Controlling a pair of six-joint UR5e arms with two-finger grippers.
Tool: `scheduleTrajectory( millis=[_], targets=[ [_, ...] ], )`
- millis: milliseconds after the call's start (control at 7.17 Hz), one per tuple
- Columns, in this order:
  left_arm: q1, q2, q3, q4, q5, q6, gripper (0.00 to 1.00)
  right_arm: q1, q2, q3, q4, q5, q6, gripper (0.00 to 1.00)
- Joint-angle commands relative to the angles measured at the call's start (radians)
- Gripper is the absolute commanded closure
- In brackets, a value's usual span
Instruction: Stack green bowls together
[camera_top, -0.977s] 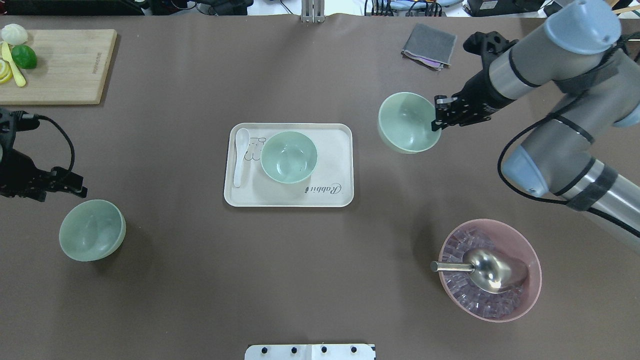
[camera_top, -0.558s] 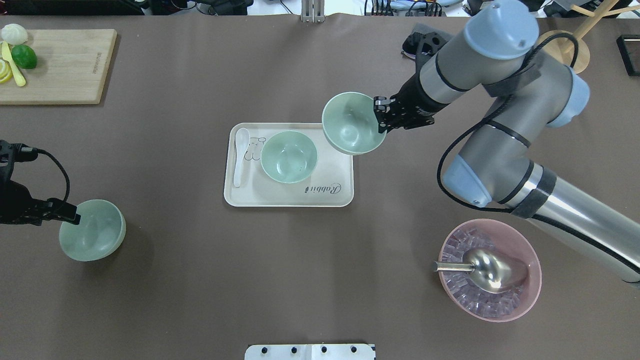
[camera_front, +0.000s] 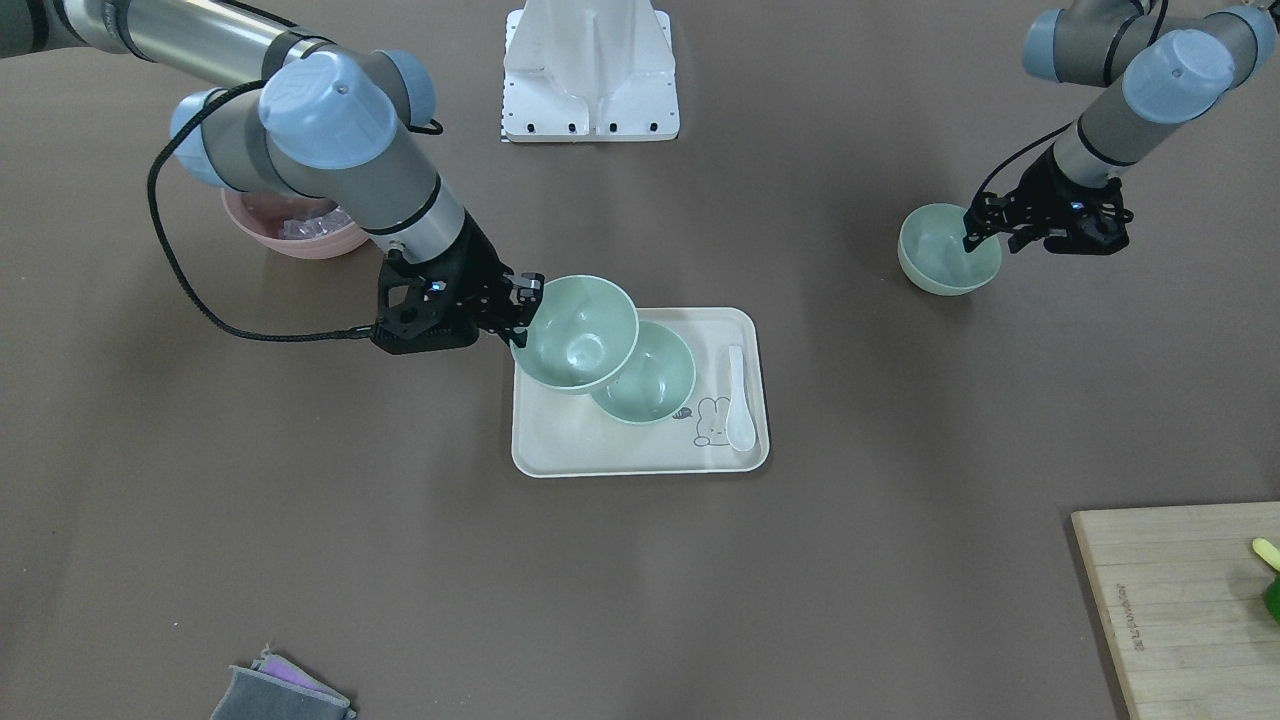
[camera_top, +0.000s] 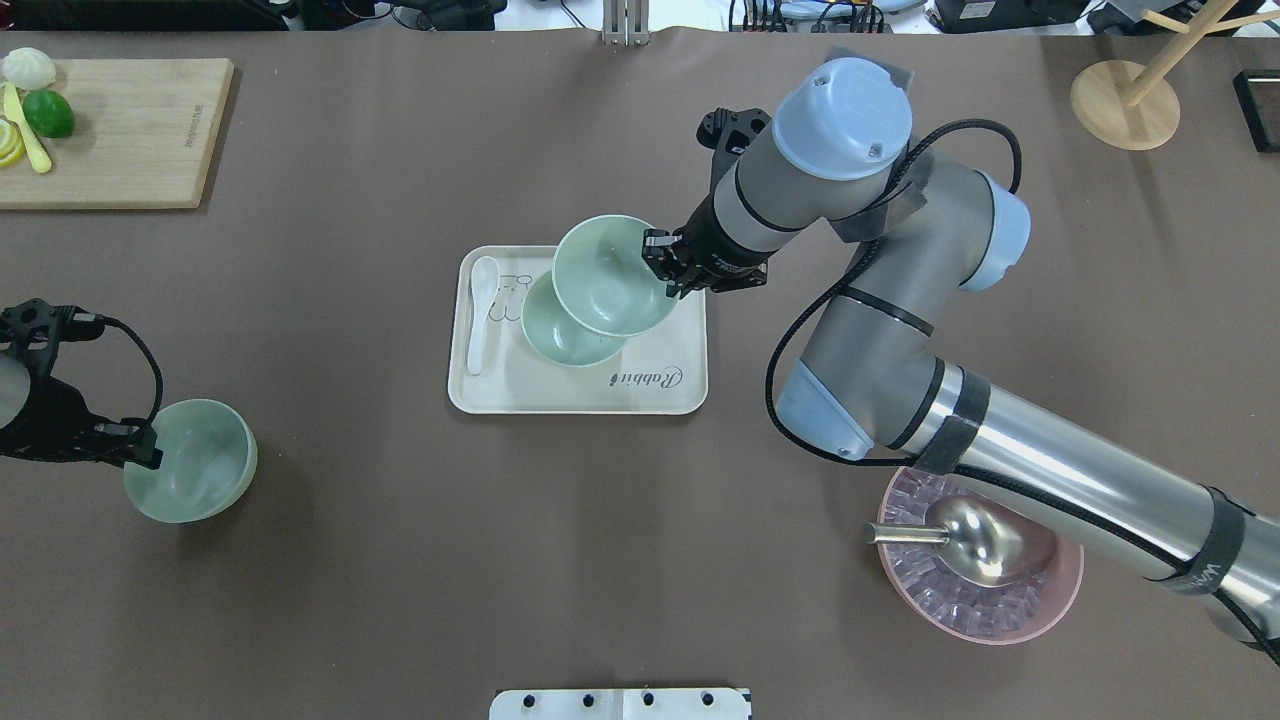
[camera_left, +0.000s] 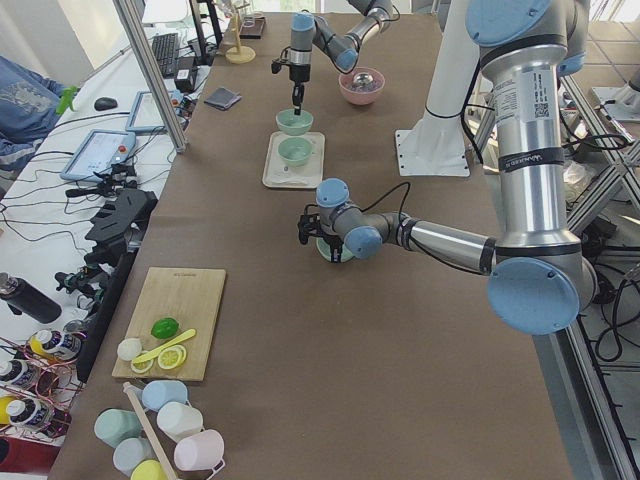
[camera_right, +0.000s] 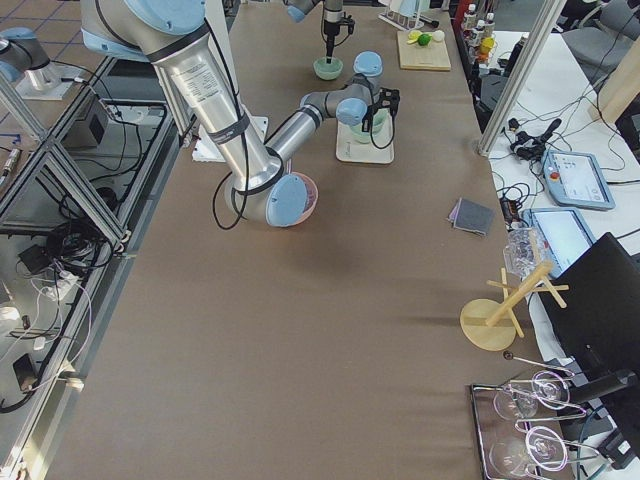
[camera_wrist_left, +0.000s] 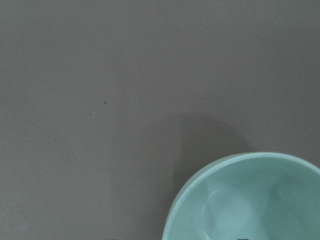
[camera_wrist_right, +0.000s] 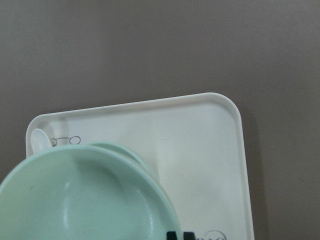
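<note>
Right jaws on rim of upper bowl (camera_top: 612, 275), seemingly clamped.

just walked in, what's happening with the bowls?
The right gripper holds a green bowl by its rim, raised over the tray. It overlaps the tray bowl but is not nested in it yet. The left gripper is at the rim of the third bowl, well away from the tray; whether it has gripped is unclear.
</note>
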Motion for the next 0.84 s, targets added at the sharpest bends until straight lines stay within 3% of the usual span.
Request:
scheduleTrajectory(
  millis=[0, 140, 279, 698],
  targets=[
    [0.001, -0.009, 0.004, 0.000, -0.002, 0.001, 1.00, -0.010, 0.058, -0.064, 0.006, -0.003, 0.020, 1.00],
    [0.001, -0.012, 0.004, -0.001, -0.022, 0.001, 1.00, -0.013, 0.075, -0.113, 0.084, 0.000, 0.052, 1.00],
    [0.001, -0.012, 0.005, -0.001, -0.036, 0.001, 1.00, -0.018, 0.076, -0.209, 0.268, 0.003, 0.162, 1.00],
    [0.001, -0.017, -0.001, 0.000, -0.036, -0.014, 1.00, -0.018, 0.089, -0.250, 0.313, 0.034, 0.192, 1.00]
  ],
)
